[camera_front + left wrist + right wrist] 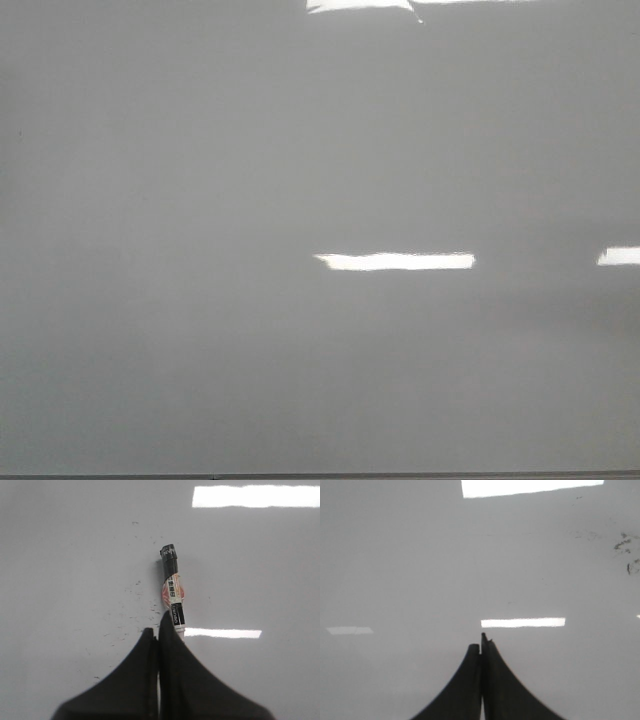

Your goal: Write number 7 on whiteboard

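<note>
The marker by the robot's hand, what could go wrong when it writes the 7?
The left gripper does not hold the marker yet; if it pinches it only at one end, pressing on the whiteboard might tilt it or make it slip. The board already has faint dark smudges, which could make a thin 7 look messy. The front view shows no 7 yet.

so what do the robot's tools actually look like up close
Both look alike: the left tool and right tool each have two plain matte black fingers, broad at the base and curving inward to narrow tips. No cables, labels or markings show on them. The front view shows neither arm.
</note>
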